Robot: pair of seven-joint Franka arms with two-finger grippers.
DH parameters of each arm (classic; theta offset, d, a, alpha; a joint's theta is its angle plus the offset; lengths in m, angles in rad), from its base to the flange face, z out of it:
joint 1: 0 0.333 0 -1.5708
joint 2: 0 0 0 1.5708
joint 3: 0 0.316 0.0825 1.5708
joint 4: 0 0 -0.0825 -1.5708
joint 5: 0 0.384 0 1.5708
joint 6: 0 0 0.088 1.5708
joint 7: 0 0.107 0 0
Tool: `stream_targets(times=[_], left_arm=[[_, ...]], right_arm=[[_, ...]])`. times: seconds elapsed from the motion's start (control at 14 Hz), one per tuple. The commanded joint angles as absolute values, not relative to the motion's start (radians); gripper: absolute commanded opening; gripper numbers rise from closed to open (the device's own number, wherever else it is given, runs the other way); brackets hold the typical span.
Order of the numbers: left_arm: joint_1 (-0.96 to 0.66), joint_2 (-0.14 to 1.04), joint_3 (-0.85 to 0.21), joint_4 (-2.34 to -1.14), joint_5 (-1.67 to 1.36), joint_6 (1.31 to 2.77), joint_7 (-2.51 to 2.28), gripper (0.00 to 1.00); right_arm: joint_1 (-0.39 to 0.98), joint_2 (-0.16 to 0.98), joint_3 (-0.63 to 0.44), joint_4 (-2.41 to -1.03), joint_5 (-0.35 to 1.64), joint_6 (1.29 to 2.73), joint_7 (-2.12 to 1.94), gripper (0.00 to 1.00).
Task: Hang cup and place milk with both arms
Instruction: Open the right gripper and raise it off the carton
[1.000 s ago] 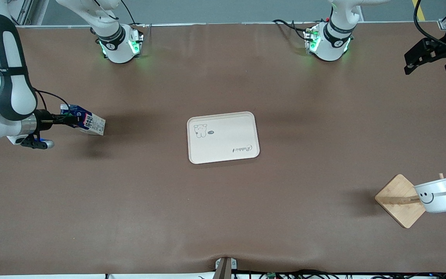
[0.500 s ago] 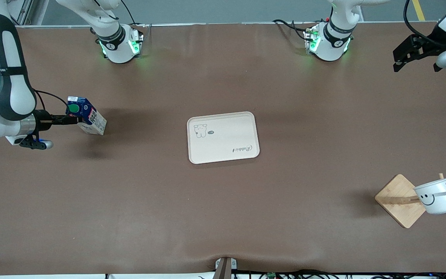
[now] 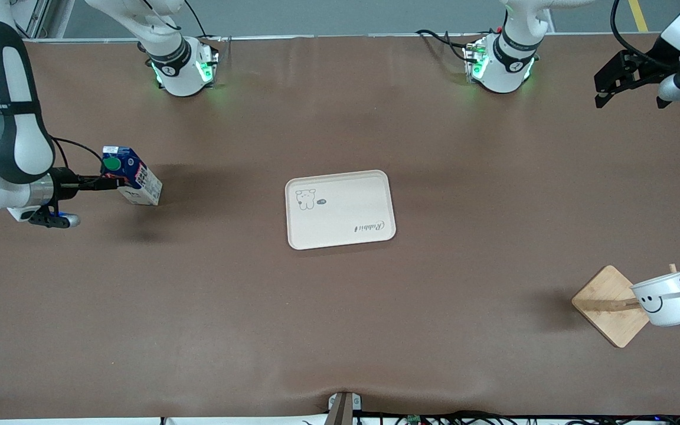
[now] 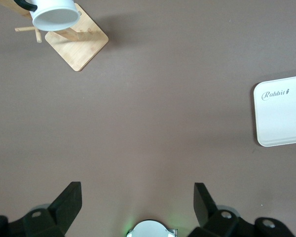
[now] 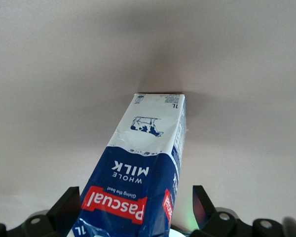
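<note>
The milk [image 3: 134, 179] stands on the table at the right arm's end, with its green cap showing. My right gripper [image 3: 117, 180] is open around its top part. In the right wrist view the carton [image 5: 148, 163] sits between the spread fingers [image 5: 69, 203], with a gap beside it. The cup [image 3: 667, 299] hangs by its black handle on a peg of the wooden rack [image 3: 607, 304] near the left arm's end. It also shows in the left wrist view [image 4: 54, 12]. My left gripper [image 3: 632, 99] is open and empty, up in the air over the table's edge near its base [image 4: 138, 197].
A cream tray [image 3: 340, 230] with a rabbit drawing lies at the middle of the table. It also shows in the left wrist view [image 4: 281, 118]. The rack's square base [image 4: 79, 47] rests on the brown table. Cables run along the edge nearest the front camera.
My right gripper has opened a little wider. My left gripper has moved a little toward the table's middle.
</note>
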State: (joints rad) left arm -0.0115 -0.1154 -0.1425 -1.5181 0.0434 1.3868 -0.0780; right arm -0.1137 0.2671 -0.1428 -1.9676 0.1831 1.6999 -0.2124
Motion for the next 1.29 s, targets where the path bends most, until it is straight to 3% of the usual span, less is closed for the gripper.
stream_targets(times=[0.0, 0.29, 0.57, 0.79, 1.21], left_arm=[[-0.003, -0.132, -0.143, -1.528, 0.028, 1.379, -0.072, 1.0], [0.002, -0.127, -0.141, -1.528, 0.028, 1.379, -0.064, 1.0], [0.0, -0.127, -0.141, -1.528, 0.029, 1.381, -0.066, 1.0], [0.002, -0.13, -0.141, -1.531, 0.029, 1.384, -0.063, 1.0], [0.002, -0.144, -0.143, -1.571, 0.026, 1.417, -0.069, 1.0]], right_arm=[[-0.14, 0.264, -0.132, -1.872, 0.198, 1.59, -0.252, 1.0], [-0.133, 0.27, -0.132, -1.729, 0.195, 1.568, -0.268, 1.0], [-0.103, 0.31, -0.13, -1.447, 0.099, 1.553, -0.273, 1.0], [-0.091, 0.31, -0.13, -1.312, 0.074, 1.549, -0.261, 1.0], [-0.04, 0.244, -0.124, -1.298, 0.075, 1.36, -0.173, 1.0]])
